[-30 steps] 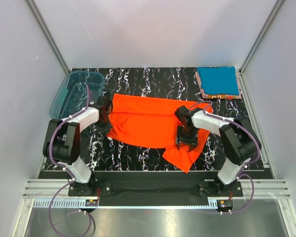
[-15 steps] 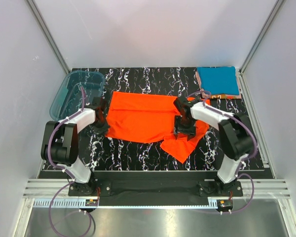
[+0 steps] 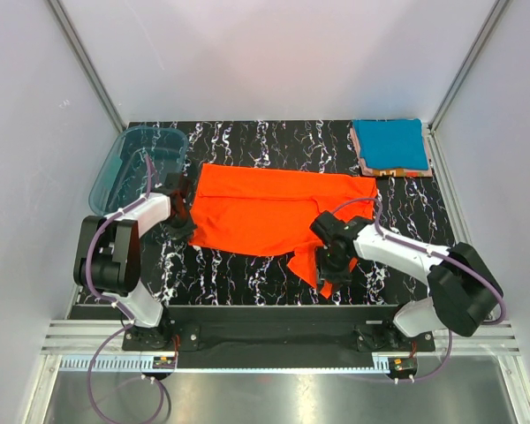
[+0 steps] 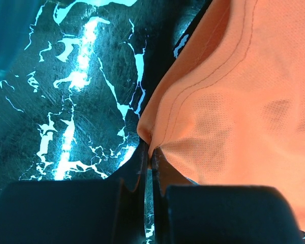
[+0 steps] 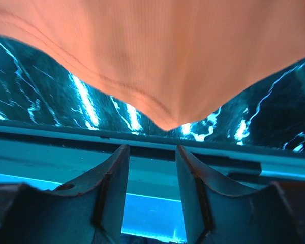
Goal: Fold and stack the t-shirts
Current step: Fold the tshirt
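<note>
An orange-red t-shirt (image 3: 265,212) lies spread across the middle of the black marbled table (image 3: 247,141). A narrow flap of it hangs towards the near edge. My left gripper (image 3: 187,219) is shut on a pinch of the shirt's left edge; the left wrist view shows the gripper (image 4: 150,155) with cloth (image 4: 234,101) between its tips. My right gripper (image 3: 333,265) is over the near flap, open and empty. In the right wrist view the gripper (image 5: 151,152) points at the near rail, with the flap's corner (image 5: 168,119) just beyond its fingers (image 5: 114,173). A folded teal t-shirt (image 3: 389,143) tops a pinkish-orange stack at back right.
A translucent teal tub (image 3: 137,163) stands at the back left, close behind my left arm. White walls enclose the table on three sides. The metal rail (image 3: 265,314) runs along the near edge, just in front of my right gripper.
My right gripper has moved back towards the near edge, and its arm has swung out to the right. The shirt's right part now lies flatter and the near flap is narrower. The left gripper held still.
</note>
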`<state>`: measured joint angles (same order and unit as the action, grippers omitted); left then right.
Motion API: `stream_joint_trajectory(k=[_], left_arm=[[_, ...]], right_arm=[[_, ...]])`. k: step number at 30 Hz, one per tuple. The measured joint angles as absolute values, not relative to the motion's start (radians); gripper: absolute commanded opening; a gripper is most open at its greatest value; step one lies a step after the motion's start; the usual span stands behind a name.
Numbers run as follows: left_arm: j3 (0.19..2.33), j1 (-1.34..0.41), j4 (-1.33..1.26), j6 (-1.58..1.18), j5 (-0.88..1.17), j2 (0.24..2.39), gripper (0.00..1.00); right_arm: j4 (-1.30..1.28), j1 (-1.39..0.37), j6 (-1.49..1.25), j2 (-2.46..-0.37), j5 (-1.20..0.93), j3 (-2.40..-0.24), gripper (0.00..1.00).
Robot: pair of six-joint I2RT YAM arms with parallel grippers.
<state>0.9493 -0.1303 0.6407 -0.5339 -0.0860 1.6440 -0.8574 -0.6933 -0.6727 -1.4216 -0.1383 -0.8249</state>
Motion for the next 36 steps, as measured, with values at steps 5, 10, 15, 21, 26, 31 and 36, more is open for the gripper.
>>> stream_joint_trajectory(k=[5, 10, 15, 21, 26, 31, 36], left_arm=[[0.949, -0.13, 0.64, -0.524, -0.083, 1.644, 0.0], [0.949, -0.13, 0.64, -0.524, -0.082, 1.644, 0.0], [0.949, -0.13, 0.64, -0.523, -0.081, 1.644, 0.0], [0.949, -0.13, 0.639, -0.523, -0.081, 1.644, 0.0], [0.949, -0.13, 0.64, -0.522, -0.081, 1.644, 0.0], [0.949, -0.13, 0.64, -0.522, -0.081, 1.644, 0.0], [0.949, -0.13, 0.639, -0.507, -0.082, 1.643, 0.0]], right_arm=[[-0.844, -0.731, -0.746, -1.422, -0.099, -0.813, 0.48], [-0.822, -0.731, -0.775, -1.425, -0.07, -0.804, 0.48], [-0.803, -0.731, -0.788, -1.456, -0.059, -0.77, 0.47], [-0.784, -0.731, -0.808, -1.453, -0.043, -0.727, 0.45], [-0.784, -0.731, -0.805, -1.455, -0.041, -0.726, 0.36], [-0.778, -0.731, -0.804, -1.459, -0.052, -0.728, 0.11], [-0.789, -0.731, -0.821, -1.435, -0.039, -0.728, 0.0]])
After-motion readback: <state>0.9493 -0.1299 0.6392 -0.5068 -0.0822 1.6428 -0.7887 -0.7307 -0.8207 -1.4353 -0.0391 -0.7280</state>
